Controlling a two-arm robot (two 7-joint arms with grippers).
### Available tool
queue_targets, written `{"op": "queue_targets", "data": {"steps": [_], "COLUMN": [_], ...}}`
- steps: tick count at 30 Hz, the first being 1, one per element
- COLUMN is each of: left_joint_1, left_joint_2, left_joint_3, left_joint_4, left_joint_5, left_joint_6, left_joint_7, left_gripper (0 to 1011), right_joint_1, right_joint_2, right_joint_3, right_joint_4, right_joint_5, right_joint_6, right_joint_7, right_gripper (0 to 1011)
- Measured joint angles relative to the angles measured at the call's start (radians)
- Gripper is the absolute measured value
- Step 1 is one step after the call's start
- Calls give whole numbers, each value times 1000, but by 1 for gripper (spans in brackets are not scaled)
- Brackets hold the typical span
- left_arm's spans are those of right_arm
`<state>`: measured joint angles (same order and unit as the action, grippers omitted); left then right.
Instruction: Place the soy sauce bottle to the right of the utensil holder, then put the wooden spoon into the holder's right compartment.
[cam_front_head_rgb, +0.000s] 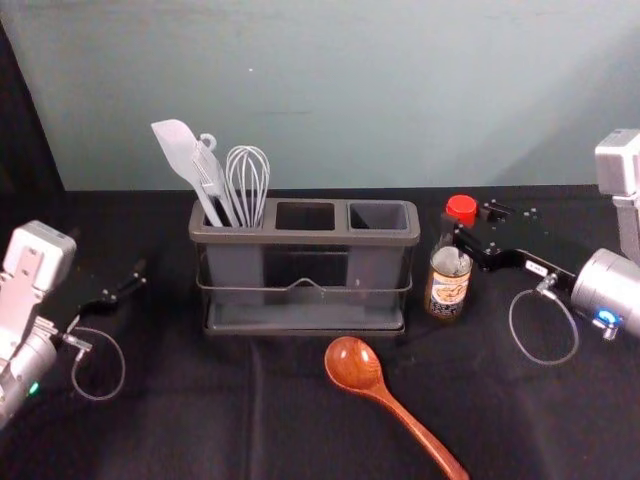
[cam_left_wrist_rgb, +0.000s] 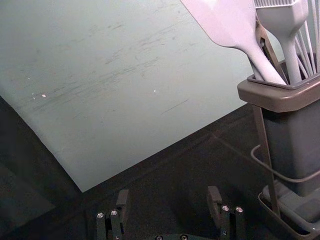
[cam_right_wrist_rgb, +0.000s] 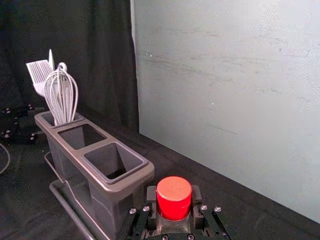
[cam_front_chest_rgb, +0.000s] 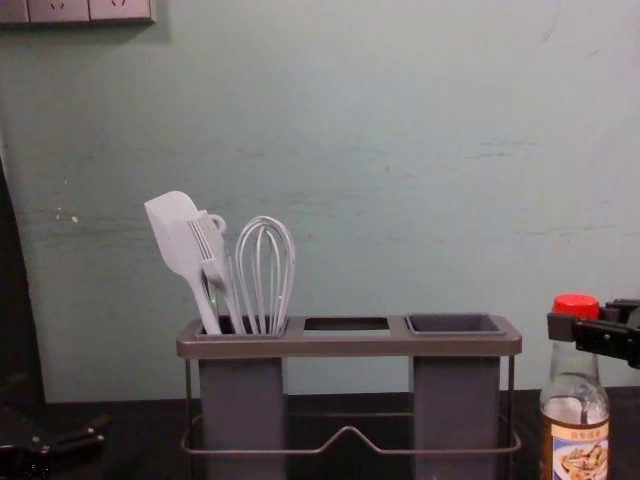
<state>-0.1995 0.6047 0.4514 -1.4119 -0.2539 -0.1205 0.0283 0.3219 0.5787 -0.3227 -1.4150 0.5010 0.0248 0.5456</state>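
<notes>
In the head view my right gripper (cam_front_head_rgb: 464, 230) is shut on the neck of the soy sauce bottle (cam_front_head_rgb: 448, 283), which is upright just right of the utensil holder (cam_front_head_rgb: 305, 238). The right wrist view has the red cap of the bottle (cam_right_wrist_rgb: 174, 196) between the fingertips of my right gripper (cam_right_wrist_rgb: 173, 200). The wooden spoon (cam_front_head_rgb: 357, 367) lies in front of the holder, bowl toward it. My left gripper (cam_front_head_rgb: 128, 288) is idle at the left; the left wrist view shows that left gripper (cam_left_wrist_rgb: 168, 202) open and holding nothing. The holder's right compartment (cam_right_wrist_rgb: 114, 161) holds nothing visible.
A white spatula (cam_front_chest_rgb: 178, 240), a brush (cam_front_chest_rgb: 212, 255) and a whisk (cam_front_chest_rgb: 265, 275) stand in the holder's left compartment. A wall (cam_front_head_rgb: 350, 90) rises behind the black-covered table (cam_front_head_rgb: 200, 410).
</notes>
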Motion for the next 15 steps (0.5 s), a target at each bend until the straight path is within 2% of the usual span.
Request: {"op": "queue_targets", "data": {"steps": [15], "left_joint_1": [0], "left_joint_2": [0], "left_joint_3": [0], "left_joint_4": [0], "left_joint_5": [0], "left_joint_6": [0], "left_joint_7": [0], "left_gripper": [1011], "right_joint_1": [3], "right_joint_2": [-10], "right_joint_3": [-1], "right_joint_4": [3], "right_joint_5": [-1], "right_joint_6": [-4], "right_joint_7": [-1], "right_gripper": [387]}}
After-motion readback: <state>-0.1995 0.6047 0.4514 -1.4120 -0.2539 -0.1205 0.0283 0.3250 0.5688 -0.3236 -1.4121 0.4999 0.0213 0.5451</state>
